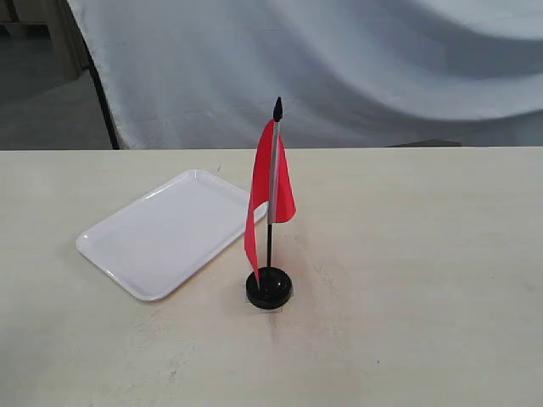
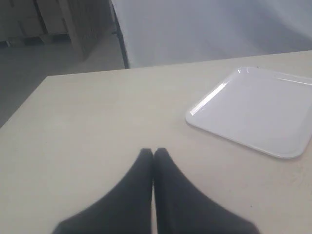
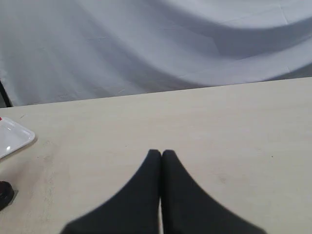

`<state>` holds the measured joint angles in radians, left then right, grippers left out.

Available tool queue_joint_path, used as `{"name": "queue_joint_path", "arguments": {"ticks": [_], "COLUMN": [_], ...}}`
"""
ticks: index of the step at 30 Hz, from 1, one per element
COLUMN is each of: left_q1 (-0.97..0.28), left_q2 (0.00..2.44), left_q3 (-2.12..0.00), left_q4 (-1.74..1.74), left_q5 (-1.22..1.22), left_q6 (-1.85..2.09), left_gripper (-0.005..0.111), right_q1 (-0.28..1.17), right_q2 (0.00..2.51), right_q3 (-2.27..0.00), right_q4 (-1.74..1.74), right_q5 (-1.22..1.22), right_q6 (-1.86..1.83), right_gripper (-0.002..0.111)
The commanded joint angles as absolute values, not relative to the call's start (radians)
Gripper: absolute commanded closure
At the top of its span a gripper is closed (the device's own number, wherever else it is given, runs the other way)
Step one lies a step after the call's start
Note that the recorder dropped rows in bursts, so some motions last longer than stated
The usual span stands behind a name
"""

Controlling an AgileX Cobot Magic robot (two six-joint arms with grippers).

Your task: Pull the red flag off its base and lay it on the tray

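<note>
While flag [image 1: 263, 182] stands upright in base [image 1: 269, 287], tray [image 1: 170, 233] lies beside it, nearer left edge of tabletop [image 1: 424, 254]. Left tool [image 2: 153, 152], right tool [image 3: 161, 153]: pinched together, empty.

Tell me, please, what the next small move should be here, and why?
Probably bring the right tool toward the red flag, opening it on the way. The flag stands upright in the base, the tray holds nothing, and this tool, shut like the left tool, has the base at its view's edge.
</note>
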<state>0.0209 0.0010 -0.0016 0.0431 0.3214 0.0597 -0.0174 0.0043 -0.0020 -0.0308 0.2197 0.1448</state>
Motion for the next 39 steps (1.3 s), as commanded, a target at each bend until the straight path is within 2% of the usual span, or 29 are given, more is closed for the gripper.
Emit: {"name": "queue_joint_path", "arguments": {"ticks": [1,18,26,39], "left_q1": [0.013,0.013,0.013,0.013], "left_q2": [0.0,0.0,0.0,0.0], "left_q3": [0.0,0.0,0.0,0.0], "left_q4": [0.048,0.048,0.048,0.048], "left_q5": [0.32,0.32,0.32,0.32], "left_q6": [0.057,0.057,0.057,0.057], "left_gripper": [0.107,0.107,0.107,0.107], "right_q1": [-0.016,-0.016,-0.016,-0.016], "right_q2": [0.0,0.0,0.0,0.0], "right_q3": [0.0,0.0,0.0,0.0], "right_q4": [-0.03,-0.03,-0.025,-0.025], "right_q5": [0.216,0.215,-0.1,-0.373], "right_q6": [0.145,0.145,0.145,0.182], "right_gripper": [0.109,0.109,0.109,0.109]}}
